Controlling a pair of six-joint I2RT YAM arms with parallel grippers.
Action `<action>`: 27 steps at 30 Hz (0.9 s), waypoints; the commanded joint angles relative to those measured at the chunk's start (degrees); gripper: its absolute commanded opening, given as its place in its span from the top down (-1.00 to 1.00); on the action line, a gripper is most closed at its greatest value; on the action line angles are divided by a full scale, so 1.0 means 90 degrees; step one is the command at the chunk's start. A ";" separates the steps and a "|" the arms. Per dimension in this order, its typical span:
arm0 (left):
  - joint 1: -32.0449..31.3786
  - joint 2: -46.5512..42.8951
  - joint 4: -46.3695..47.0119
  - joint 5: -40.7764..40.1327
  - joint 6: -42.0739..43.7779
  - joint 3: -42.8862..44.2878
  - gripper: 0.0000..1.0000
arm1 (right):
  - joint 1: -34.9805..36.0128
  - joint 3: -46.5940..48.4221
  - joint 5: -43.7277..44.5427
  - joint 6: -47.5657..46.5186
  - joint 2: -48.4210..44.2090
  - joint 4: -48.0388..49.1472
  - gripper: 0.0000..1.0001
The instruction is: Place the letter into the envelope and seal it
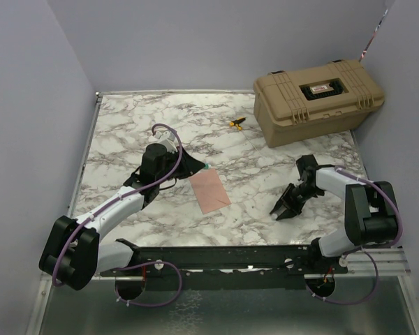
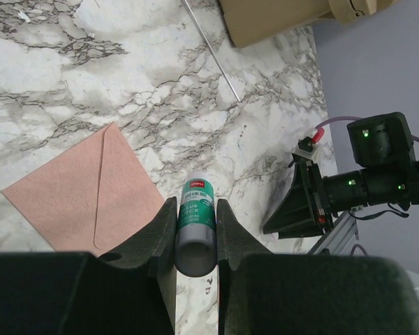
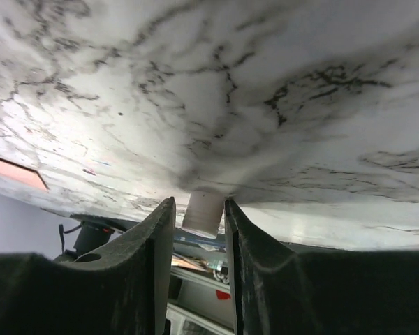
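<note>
Near right, your right gripper [image 3: 199, 204] opens around a small white cylinder [image 3: 202, 215]. At mid-table the envelope [image 1: 209, 190] lies flat on the marble. Just past its far edge, your left gripper [image 2: 195, 209] clamps a green-labelled glue stick [image 2: 196, 227]. A tan case [image 1: 318, 98] sits far right.

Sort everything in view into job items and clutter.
Job: envelope; glue stick in left gripper; white cylinder, likely its cap, between right gripper's open fingers.
Clutter: tan case; small yellow-black item.
</note>
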 commanded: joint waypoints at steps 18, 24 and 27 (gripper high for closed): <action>-0.0014 -0.0015 0.0297 -0.0047 0.0151 -0.0035 1.00 | 0.0742 0.0485 0.2412 -0.1031 -0.2475 -0.0352 -0.12; -0.0014 0.0178 0.0362 0.0055 0.0151 0.0089 1.00 | 0.1988 0.0404 0.3386 -0.0195 -0.2674 -0.0588 -0.14; -0.0014 0.0235 0.0371 0.0070 0.0151 0.0120 1.00 | 0.2349 0.0323 0.3552 0.0177 -0.2428 -0.0693 -0.15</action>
